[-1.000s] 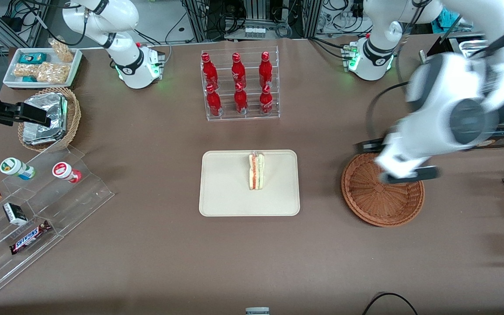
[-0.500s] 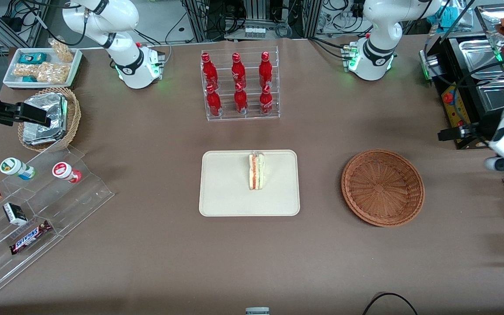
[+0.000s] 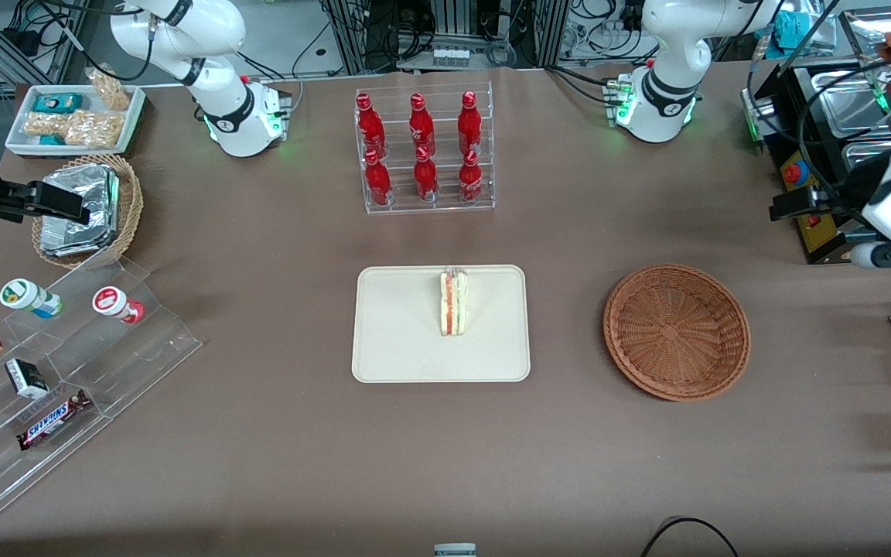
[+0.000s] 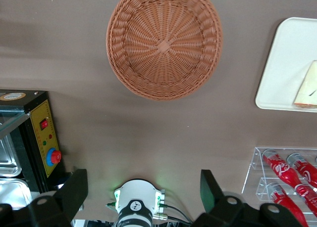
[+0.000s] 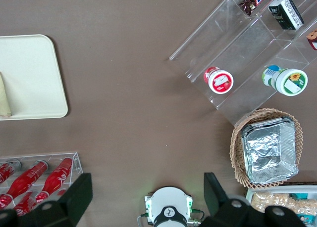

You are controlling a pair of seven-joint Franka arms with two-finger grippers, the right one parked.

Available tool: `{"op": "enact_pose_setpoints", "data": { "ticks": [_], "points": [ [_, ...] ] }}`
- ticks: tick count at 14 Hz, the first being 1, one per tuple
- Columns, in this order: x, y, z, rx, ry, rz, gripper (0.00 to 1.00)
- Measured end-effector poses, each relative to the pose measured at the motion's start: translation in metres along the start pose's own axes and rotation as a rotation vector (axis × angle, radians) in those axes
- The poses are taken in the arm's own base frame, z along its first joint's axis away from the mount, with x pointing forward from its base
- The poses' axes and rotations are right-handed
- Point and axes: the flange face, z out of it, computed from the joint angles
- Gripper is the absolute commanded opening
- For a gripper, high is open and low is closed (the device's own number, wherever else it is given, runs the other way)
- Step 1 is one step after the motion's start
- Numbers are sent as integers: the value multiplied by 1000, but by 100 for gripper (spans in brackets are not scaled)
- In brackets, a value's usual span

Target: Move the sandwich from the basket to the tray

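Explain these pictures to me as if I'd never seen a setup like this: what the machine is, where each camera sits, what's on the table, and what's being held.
These are two white robot arms bolted to a brown table. One picture looks down from the front; the other two come from cameras on the arms' wrists. The working arm's gripper hangs open and empty toward its own end of the table, away from the basket, which has nothing in it. The sandwich stands on the tray at mid-table. Farther from the front camera is a rack of red bottles.
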Motion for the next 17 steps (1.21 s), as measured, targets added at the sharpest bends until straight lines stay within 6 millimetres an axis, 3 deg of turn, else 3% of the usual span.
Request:
{"op": "enact_pose_setpoints", "data": {
  "ticks": [6, 17],
  "points": [
    [-9, 24, -12, 2, 28, -90, 100],
    [-20, 35, -12, 12, 2, -120, 100]
  ]
}}
